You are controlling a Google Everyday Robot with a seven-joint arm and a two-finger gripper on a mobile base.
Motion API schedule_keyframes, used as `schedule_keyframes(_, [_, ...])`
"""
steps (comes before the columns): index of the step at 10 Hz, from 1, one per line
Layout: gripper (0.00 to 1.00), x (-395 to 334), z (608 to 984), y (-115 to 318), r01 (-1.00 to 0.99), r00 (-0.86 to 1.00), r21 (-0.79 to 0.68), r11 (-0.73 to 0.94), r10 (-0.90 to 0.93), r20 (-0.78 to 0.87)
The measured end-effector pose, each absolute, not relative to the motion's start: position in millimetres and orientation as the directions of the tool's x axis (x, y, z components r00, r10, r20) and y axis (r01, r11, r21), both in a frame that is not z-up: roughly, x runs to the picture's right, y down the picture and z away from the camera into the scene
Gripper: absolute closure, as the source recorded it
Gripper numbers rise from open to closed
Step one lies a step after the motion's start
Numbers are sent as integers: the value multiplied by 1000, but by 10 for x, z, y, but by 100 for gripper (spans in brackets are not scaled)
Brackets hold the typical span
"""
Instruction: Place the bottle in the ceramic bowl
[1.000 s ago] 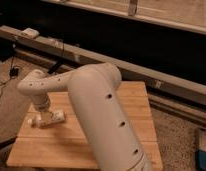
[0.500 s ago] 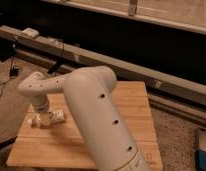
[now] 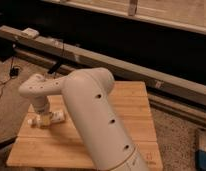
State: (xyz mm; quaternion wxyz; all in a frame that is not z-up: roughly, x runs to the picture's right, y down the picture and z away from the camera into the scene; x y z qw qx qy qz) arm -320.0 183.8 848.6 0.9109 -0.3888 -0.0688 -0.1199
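Reaching across the wooden table (image 3: 132, 114) from its front edge, the thick white arm (image 3: 96, 117) covered the table's middle and much of its front. Its elbow bent back toward the table's left side.

Edges: the table's left edge ran just beyond the wrist, with speckled floor past it. The back edge faced a long grey rail (image 3: 146, 70), with a strip of floor between rail and table. The right edge showed plainly, well apart from the arm. A blue object (image 3: 203, 149) sat on the floor past the table's right side.

Open room: the right half of the table was bare boards, as was the back strip behind the arm. The left front corner also lay bare.

The gripper (image 3: 43, 120) hung down at the table's left side, low to the boards. The bottle (image 3: 58, 116) lay on its side there, running roughly along the table's width. The gripper sat across the bottle's middle, with a white end showing to either side of it.

Whether the gripper was clamped on the bottle or only straddling it could not be told. The bottle appeared to rest on the boards.
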Motion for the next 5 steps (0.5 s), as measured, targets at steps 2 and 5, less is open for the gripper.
schedule_keyframes(2, [84, -3112, 8464, 1859, 251, 967, -693, 675, -152, 203])
schedule_keyframes(5, [100, -2912, 8268, 1620, 219, 975, -670, 709, -133, 177])
